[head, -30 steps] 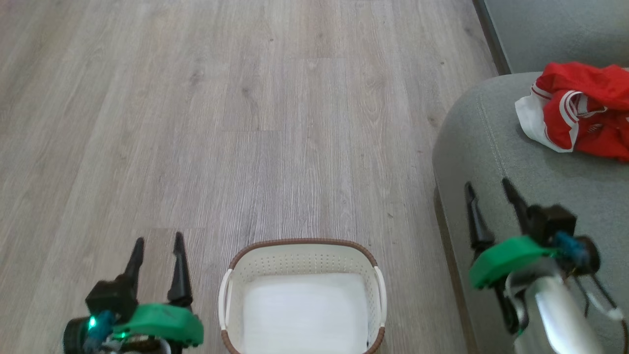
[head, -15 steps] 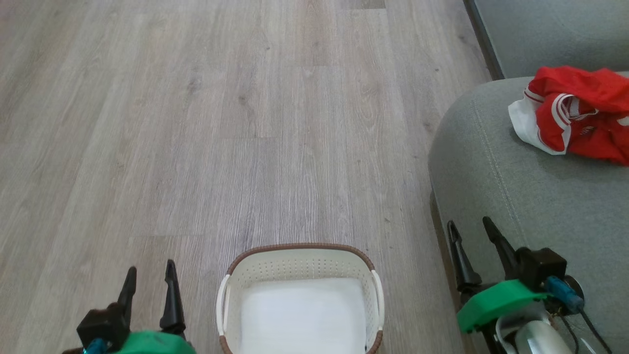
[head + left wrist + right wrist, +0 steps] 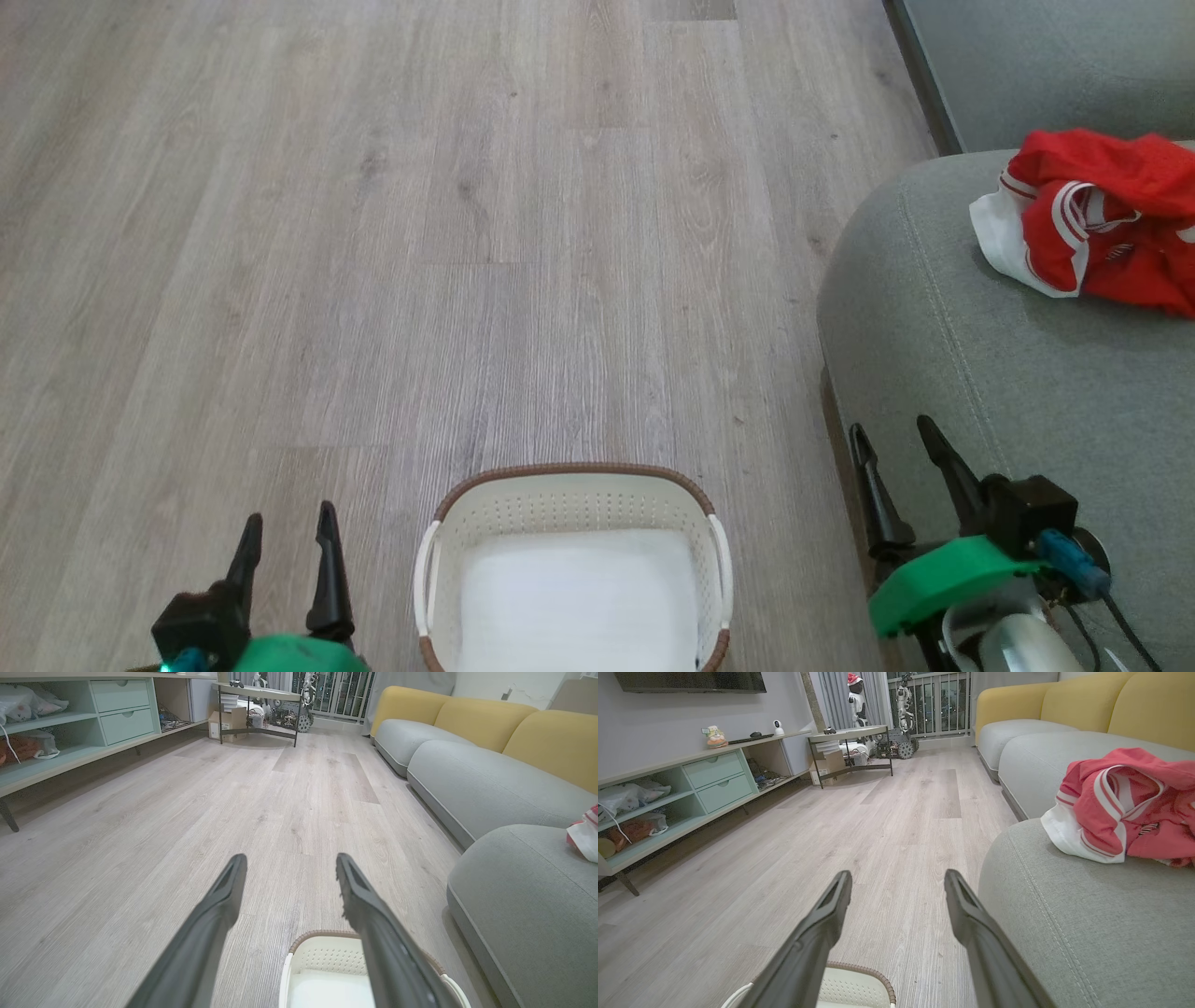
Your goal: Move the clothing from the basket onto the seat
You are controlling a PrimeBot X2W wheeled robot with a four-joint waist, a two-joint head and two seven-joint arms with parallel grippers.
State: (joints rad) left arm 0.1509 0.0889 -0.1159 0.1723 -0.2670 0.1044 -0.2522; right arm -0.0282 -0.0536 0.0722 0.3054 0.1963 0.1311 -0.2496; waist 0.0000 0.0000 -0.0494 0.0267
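Clothing (image 3: pixel 1102 219): red heap on seat (image 3: pixel 980 373), well apart from basket (image 3: pixel 574 471) with bare white liner (image 3: pixel 579 597); left pincer (image 3: pixel 288 515) and right pincer (image 3: pixel 890 427) agape, empty; transfer apparently complete, next a final check.

Pale wood floor (image 3: pixel 467 233), mint shelving (image 3: pixel 70 728)

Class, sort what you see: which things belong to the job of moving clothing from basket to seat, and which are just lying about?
Belong to the job: red clothing, white basket, grey seat.
Just lying about: green shelf unit, low table, yellow cushions.
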